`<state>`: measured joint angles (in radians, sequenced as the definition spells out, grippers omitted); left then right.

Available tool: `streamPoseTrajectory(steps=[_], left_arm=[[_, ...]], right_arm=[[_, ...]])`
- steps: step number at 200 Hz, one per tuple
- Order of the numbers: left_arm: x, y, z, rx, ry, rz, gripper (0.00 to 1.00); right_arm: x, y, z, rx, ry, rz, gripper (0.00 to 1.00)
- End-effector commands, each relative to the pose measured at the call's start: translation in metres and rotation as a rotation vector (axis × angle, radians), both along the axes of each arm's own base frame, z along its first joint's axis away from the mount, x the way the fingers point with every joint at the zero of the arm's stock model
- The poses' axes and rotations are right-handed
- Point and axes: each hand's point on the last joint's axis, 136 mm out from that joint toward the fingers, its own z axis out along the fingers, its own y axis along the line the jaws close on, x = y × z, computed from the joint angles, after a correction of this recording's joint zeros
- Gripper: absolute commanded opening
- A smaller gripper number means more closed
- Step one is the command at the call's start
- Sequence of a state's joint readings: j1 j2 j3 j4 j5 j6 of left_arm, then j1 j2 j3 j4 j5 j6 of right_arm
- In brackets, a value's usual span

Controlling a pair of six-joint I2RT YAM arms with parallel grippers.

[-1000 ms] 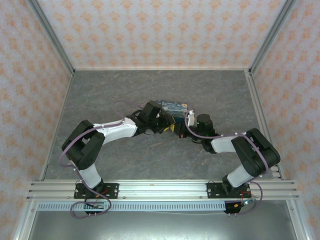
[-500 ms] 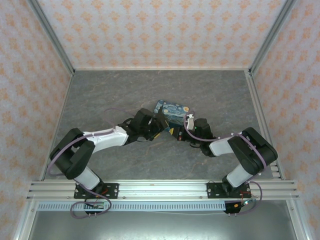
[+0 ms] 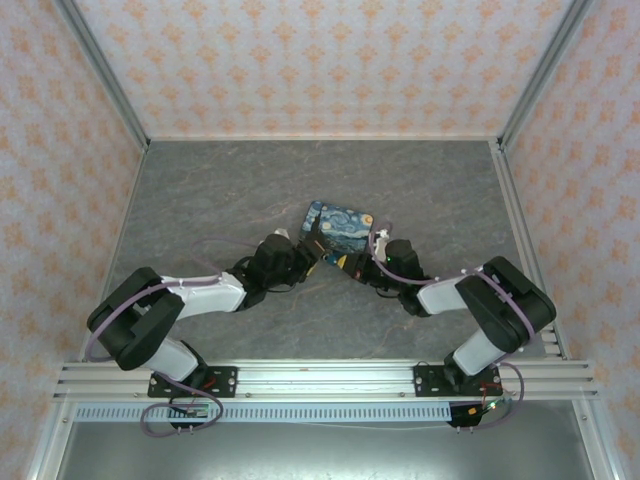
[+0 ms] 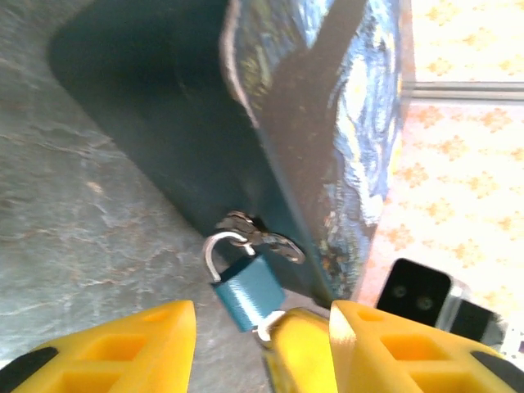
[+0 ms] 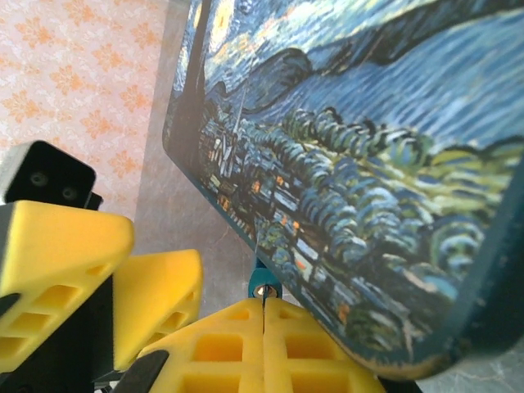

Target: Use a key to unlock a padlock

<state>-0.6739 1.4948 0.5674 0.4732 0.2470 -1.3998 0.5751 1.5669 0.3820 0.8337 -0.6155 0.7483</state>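
My left arm (image 3: 190, 292) lies low over the grey worktop (image 3: 200, 190), reaching in towards the middle. My left fingers (image 4: 115, 350) stand released, with a clear gap between the two yellow tips, and clamp nothing. In that gap, just ahead of the tips, hangs the padlock (image 4: 248, 288). It is a small teal-blue body, tilted, with its thin metal shackle (image 4: 214, 250) looped through the metal hasp (image 4: 266, 237) on the dark side wall of the box (image 4: 319, 123). I cannot tell whether the shackle is seated or sprung. The box, printed with a swirling starry night, sits mid-worktop with its painted face up and the hasp side turned towards my arms. That puts the padlock at the box's near edge, between my two wrists.

Right of the padlock, my right fingers (image 5: 246, 352) are clenched, the two pads pressed flat together with only a seam between them. Their tip comes up against the underside of the padlock, where a bit of silvery metal (image 5: 262, 288) shows. It is too small for me to say what it is or whether I am pinching it. Seen from my left wrist, that tip sits just beside the inner face of the right-hand finger of my left pair. My right arm (image 3: 500, 300) bends in from the right edge.
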Motion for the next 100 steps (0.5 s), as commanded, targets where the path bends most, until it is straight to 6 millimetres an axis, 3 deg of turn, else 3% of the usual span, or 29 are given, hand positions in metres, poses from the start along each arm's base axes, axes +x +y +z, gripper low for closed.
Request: streamPoseTrajectory(steps=[1,45,73,100], left_arm=[[0.006,-0.003,0.012,-0.045,-0.027,0.052,0.46],[-0.004,0.0,-0.009,-0.009,0.032,0.088,0.38],[-0.011,0.012,-0.022,0.04,0.064,0.129,0.39],[-0.015,0.01,-0.03,0.04,0.089,0.121,0.4]], right_arm=[[0.0,0.009,0.009,-0.009,-0.027,0.015,0.0],[0.001,0.016,0.007,0.03,-0.014,0.013,0.0],[0.001,0.021,0.009,0.019,-0.015,0.021,0.0],[0.001,0.025,0.011,0.024,-0.017,0.029,0.0]])
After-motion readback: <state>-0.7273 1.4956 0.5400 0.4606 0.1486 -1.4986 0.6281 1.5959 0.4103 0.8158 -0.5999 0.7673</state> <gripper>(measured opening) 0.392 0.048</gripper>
